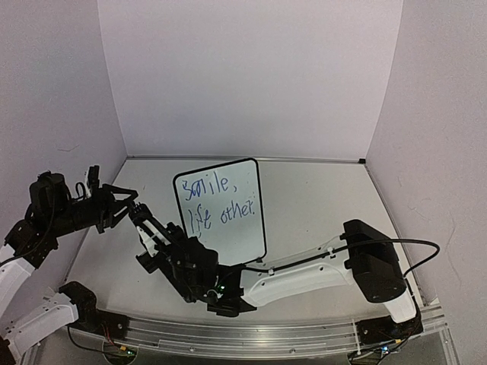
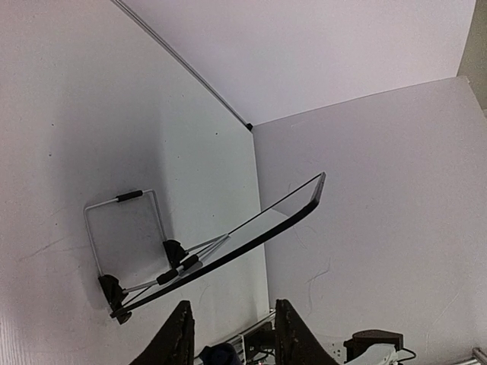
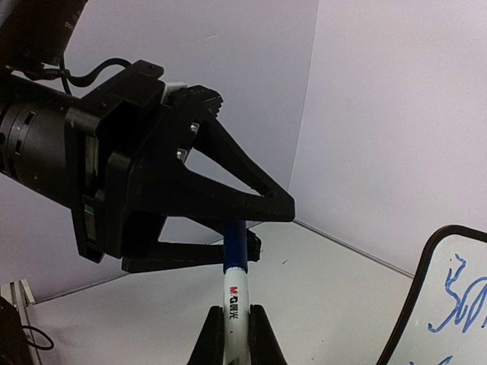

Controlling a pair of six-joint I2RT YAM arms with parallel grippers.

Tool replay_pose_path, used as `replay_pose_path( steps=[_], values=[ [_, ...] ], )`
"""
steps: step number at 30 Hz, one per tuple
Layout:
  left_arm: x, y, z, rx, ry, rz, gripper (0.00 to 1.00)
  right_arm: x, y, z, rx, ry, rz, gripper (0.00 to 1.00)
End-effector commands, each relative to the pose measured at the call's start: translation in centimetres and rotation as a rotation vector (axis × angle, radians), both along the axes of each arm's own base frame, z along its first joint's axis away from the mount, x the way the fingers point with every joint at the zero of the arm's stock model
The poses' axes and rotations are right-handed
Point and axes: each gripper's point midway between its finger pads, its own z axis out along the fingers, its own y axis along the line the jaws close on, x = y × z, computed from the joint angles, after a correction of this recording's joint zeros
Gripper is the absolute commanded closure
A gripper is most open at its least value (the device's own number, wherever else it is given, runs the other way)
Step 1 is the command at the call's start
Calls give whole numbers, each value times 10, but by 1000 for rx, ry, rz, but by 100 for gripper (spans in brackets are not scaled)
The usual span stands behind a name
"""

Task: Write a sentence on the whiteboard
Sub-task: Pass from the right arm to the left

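Observation:
The whiteboard (image 1: 232, 232) stands upright mid-table, tilted back on its wire stand (image 2: 122, 220). The sentence (image 1: 219, 199) is on it in blue, in two lines. My right gripper (image 3: 235, 338) is shut on the white barrel of a marker (image 3: 235, 300), held left of the board above the table. The marker's blue cap (image 3: 235, 239) points into my left gripper (image 1: 131, 209). The left fingers (image 2: 183, 338) stand on either side of the cap (image 2: 219, 355), with a gap still showing on one side. The left wrist view shows the whiteboard (image 2: 293, 213) from behind.
White walls close the table on three sides. The right arm (image 1: 304, 281) reaches across the front of the table, below the board. A metal rail (image 1: 266, 334) with the arm bases runs along the near edge.

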Motion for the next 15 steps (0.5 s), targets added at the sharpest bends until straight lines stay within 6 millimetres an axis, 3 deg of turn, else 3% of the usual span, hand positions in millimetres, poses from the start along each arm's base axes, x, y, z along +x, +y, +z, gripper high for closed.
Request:
replay_pose_path(
  steps=[1,10,15],
  values=[
    [0,-3,5,-21,-18,-14,74,-4,-2,24,54,-5,5,100],
    [-2,-4,-4,-28,14,-21,100,-2,5,21,37,-11,-12,100],
    [-4,-6,-6,-38,21,-37,100,0,9,18,29,-18,-28,100]
  ],
)
